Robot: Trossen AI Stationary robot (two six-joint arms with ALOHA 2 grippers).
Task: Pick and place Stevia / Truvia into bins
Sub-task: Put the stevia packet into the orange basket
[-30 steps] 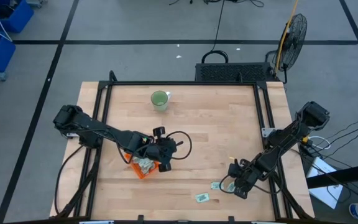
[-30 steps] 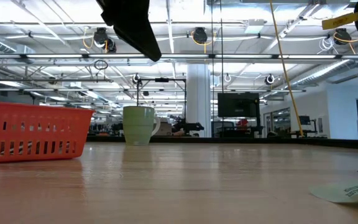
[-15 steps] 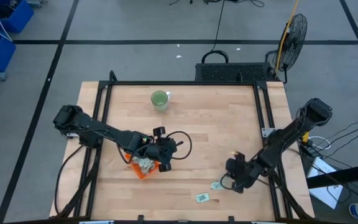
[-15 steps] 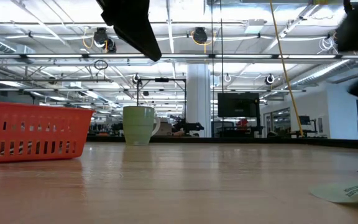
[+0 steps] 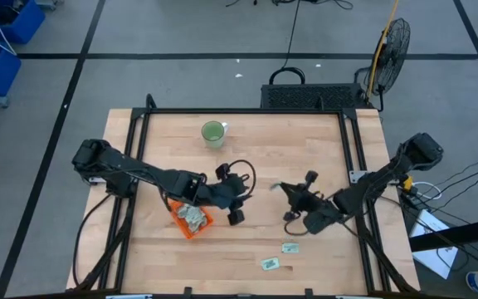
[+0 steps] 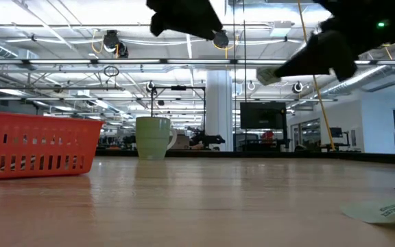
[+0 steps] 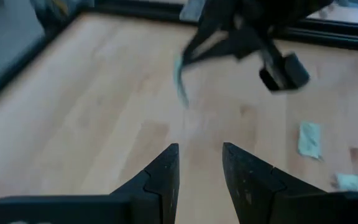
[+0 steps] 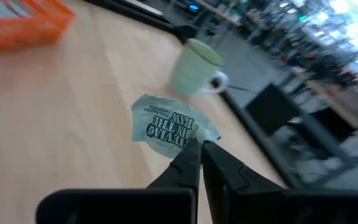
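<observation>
Right gripper (image 8: 200, 149): you have it lifted over the middle of the surface (image 5: 264, 158), fingers pinched together on one corner of a Stevia sachet (image 8: 169, 127).
Held sachet: it hangs off the fingertips, crumpled and bent, printed face toward the wrist camera; in the low view it shows as a pale scrap (image 6: 269, 74) high above the wood.
Left gripper (image 7: 197, 165): fingers apart, nothing between them, just beside the orange tray (image 5: 191, 228) on its right-arm side.
Tray: several sachets (image 5: 192, 216) already lie in it.
Loose sachets: two remain flat on the surface near the front edge, one (image 5: 290, 247) and another (image 5: 270, 264) just beside it.
Handling, judged: very light, soft paper, little stiffness; expect it to flutter and fold. The corner pinch looks thin, so it may slip.
Hold advice: for the flat ones, take a short edge or a raised corner; the face lies flush.
Green cup (image 5: 212, 132): well apart, not involved.
</observation>
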